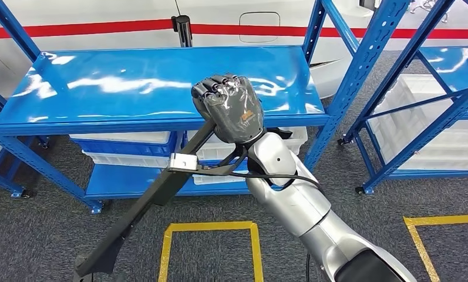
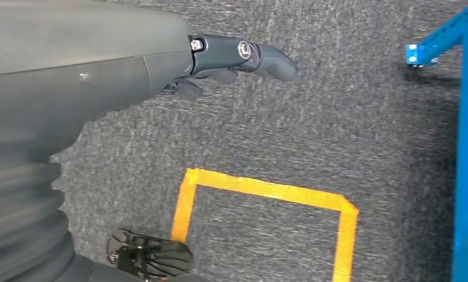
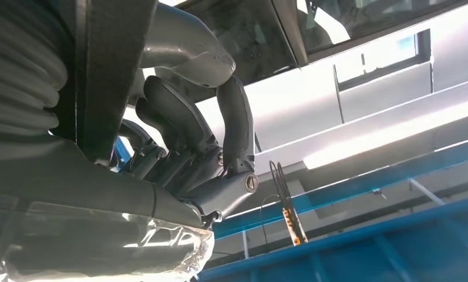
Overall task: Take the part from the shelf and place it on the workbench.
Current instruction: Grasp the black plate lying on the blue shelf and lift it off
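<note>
Gripping long dark part (image 1: 161,188) in right hand (image 1: 228,108), fingers wrapped tight round upper end, lifted above blue shelf (image 1: 131,88) for clearance | lower end slanting toward floor | left hand (image 2: 243,59) hanging, fingers loosely extended, holding nothing | workbench placement pending.

White storage bins (image 1: 131,157) on a lower shelf level, yellow floor tape (image 1: 211,228) on grey carpet (image 1: 37,229)

No text, number or brand can be read anywhere. A small orange mark sits on the back of the right hand (image 1: 230,108), near the wrist, under clear wrap, too small and blurred to make out.
</note>
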Available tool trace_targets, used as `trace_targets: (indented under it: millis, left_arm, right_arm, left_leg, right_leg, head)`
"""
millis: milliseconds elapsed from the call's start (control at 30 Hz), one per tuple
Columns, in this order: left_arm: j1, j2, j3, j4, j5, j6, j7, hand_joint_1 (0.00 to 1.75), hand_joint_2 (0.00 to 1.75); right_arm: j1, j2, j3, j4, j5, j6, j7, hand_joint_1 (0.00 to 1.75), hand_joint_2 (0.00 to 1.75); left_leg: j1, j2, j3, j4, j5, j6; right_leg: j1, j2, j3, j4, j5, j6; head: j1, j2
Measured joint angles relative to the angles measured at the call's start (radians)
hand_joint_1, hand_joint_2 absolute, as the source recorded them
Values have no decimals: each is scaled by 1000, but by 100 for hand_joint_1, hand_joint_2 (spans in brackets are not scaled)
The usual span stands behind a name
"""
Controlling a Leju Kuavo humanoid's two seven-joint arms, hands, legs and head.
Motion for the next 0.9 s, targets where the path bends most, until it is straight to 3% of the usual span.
trace_targets:
  millis: [67,133,200,233,267,333,400,433,467,533,600,633,700,767,833,900]
  left_arm:
    - [0,-1,0,0,0,0,1,0,175]
    - [0,-1,0,0,0,1,1,0,175]
    - [0,-1,0,0,-1,3,3,0,175]
    - [1,-1,0,0,-2,4,4,0,175]
    - [1,-2,0,0,-3,5,5,0,175]
    - [1,-2,-1,0,-4,7,6,0,175]
    - [2,-2,-1,0,-5,10,7,0,175]
    - [2,-2,-1,0,-6,12,7,0,175]
    - [2,-2,-1,0,-6,13,8,0,175]
    - [1,-2,-1,0,-9,14,7,0,175]
    - [0,-2,-1,0,-13,14,5,0,175]
    - [0,-2,-1,0,-15,14,4,0,175]
    - [1,-2,-2,0,-17,14,3,0,175]
    - [0,-3,-3,0,-18,14,3,0,175]
    - [0,-4,-4,0,-21,14,3,0,175]
    - [0,-5,-4,0,-24,15,4,0,175]
  right_arm:
    - [-1,13,2,1,3,1,1,175,175]
    - [-2,25,3,1,5,2,2,175,175]
    - [-2,34,3,3,8,4,4,175,175]
    - [-2,41,3,4,10,6,5,175,175]
    - [-3,48,4,4,11,8,5,175,175]
    - [-6,61,6,6,14,14,7,175,175]
    - [-6,67,8,10,16,18,10,175,175]
    - [-5,68,9,12,16,19,10,175,175]
    - [-5,68,10,15,16,19,10,175,175]
    - [-5,68,12,18,16,18,10,175,175]
    - [-6,69,12,18,15,17,9,175,175]
    - [-6,70,12,18,15,16,8,175,175]
    - [-6,70,12,18,14,15,8,175,175]
    - [-6,66,12,19,14,14,7,175,175]
    - [-5,62,12,21,13,13,7,175,175]
    - [-1,58,12,26,12,12,6,175,175]
  left_leg:
    - [-1,0,-16,4,13,-12]
    - [-3,0,-25,7,27,-25]
    - [0,-1,-31,9,36,-37]
    - [3,-2,-38,18,26,-43]
    - [6,-3,-49,41,1,-48]
    - [10,-5,-91,150,-88,-58]
    - [11,-6,-129,282,-155,-65]
    - [11,-6,-130,313,-159,-66]
    - [12,-6,-112,307,-143,-66]
    - [12,-7,-18,192,-97,-60]
    - [9,-11,79,54,-87,-50]
    - [6,-13,103,16,-93,-45]
    - [1,-14,102,2,-88,-31]
    - [1,-9,90,-5,-68,-11]
    - [2,-4,70,-7,-46,5]
    - [-1,-4,43,-6,-27,10]
  right_leg:
    - [-2,-3,109,-152,11,5]
    - [3,-3,158,-231,4,-5]
    - [1,-3,152,-236,12,-20]
    - [-3,-3,146,-237,19,-31]
    - [-6,-3,140,-238,27,-43]
    - [-6,-4,120,-239,45,-61]
    - [-3,-4,96,-238,64,-66]
    - [-2,-4,84,-237,73,-65]
    - [-2,-4,72,-237,82,-62]
    - [-2,-3,56,-236,97,-55]
    - [2,-3,47,-236,111,-43]
    - [4,-4,44,-237,117,-37]
    - [6,-6,41,-241,130,-22]
    - [6,-6,25,-219,111,-18]
    - [7,-6,-16,-120,39,-28]
    - [6,-6,-58,18,-32,-31]
  head:
    - [-1,0]
    - [-3,0]
    - [-5,0]
    - [-6,0]
    - [-7,0]
    - [-9,0]
    - [-10,0]
    - [-10,0]
    - [-10,0]
    - [-11,0]
    - [-10,0]
    - [-9,0]
    - [-8,0]
    - [-7,0]
    - [-4,0]
    - [-3,0]
